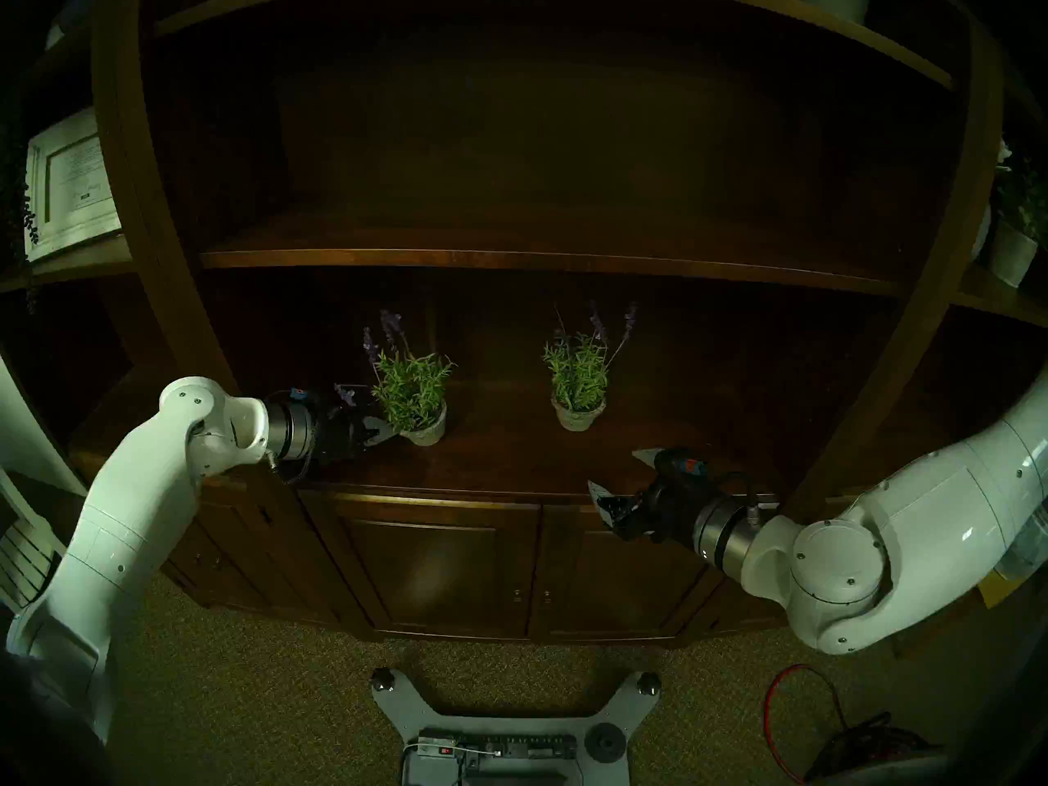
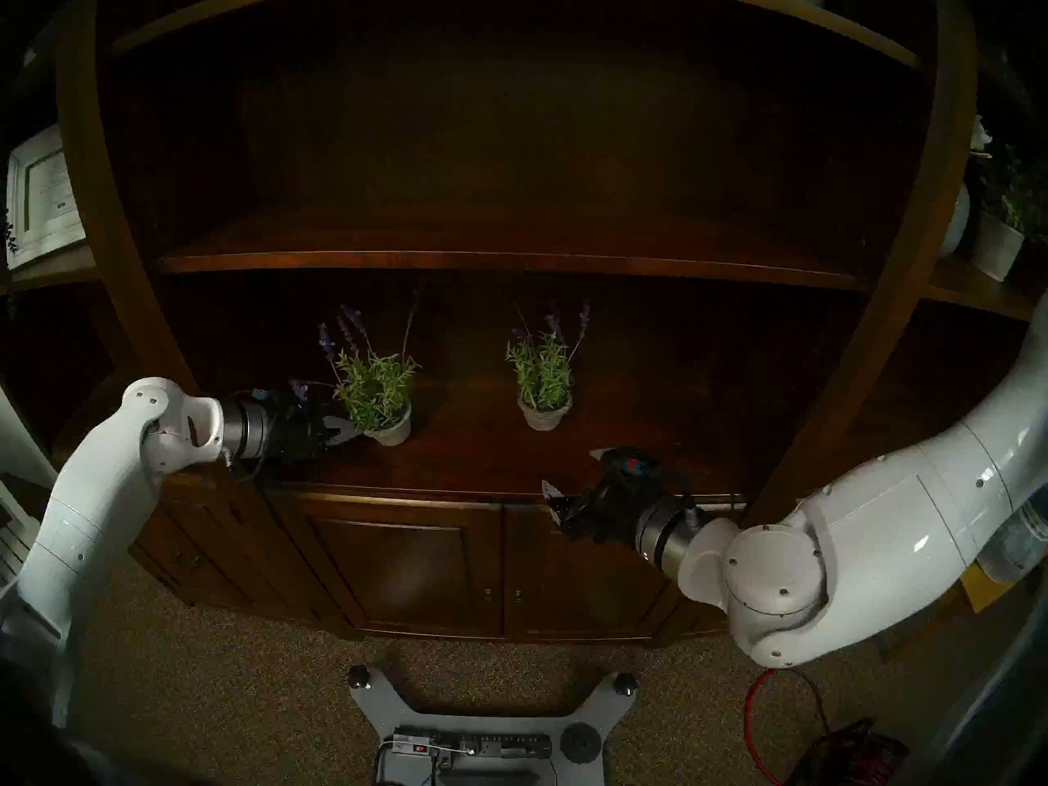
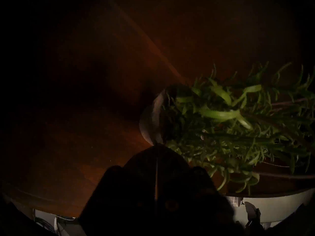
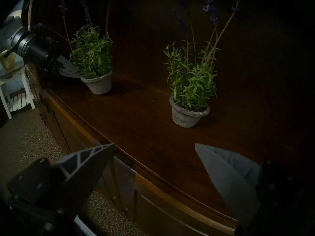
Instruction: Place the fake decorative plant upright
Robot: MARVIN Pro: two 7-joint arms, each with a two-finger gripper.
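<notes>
Dimly lit, my head view shows two fake lavender plants standing upright in grey pots on a dark wooden shelf. My left gripper has its fingers nearly together, pinching the rim of the left plant's pot. My right gripper hangs with its fingers spread wide and empty, at the shelf's front edge, the right plant well beyond its fingertips

Head pair faces cabinet shelf; wrist views close, sharing it.
</notes>
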